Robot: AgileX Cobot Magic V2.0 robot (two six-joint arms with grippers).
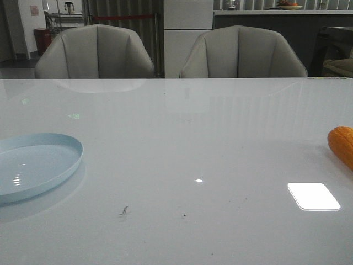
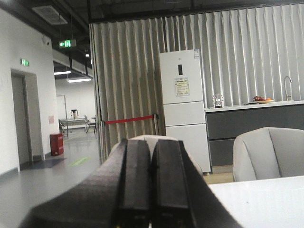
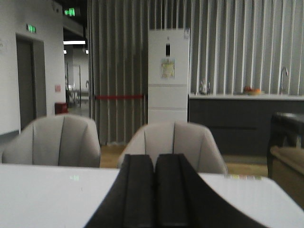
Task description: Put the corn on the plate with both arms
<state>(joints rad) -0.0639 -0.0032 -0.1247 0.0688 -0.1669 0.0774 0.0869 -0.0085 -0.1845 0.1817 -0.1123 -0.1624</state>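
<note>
Apparently well apart from the corn [image 1: 342, 144], left claw [image 2: 151, 180] and right claw [image 3: 154, 190] sit pressed together.

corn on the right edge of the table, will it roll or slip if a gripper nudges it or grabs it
The corn looks rounded and tapered, so a sideways nudge would probably roll it in a curve. The table is glossy and reflective, so it may also slide easily. Its kernel rows appear bumpy, which should help the grip, and it seems stiff rather than floppy.
</note>
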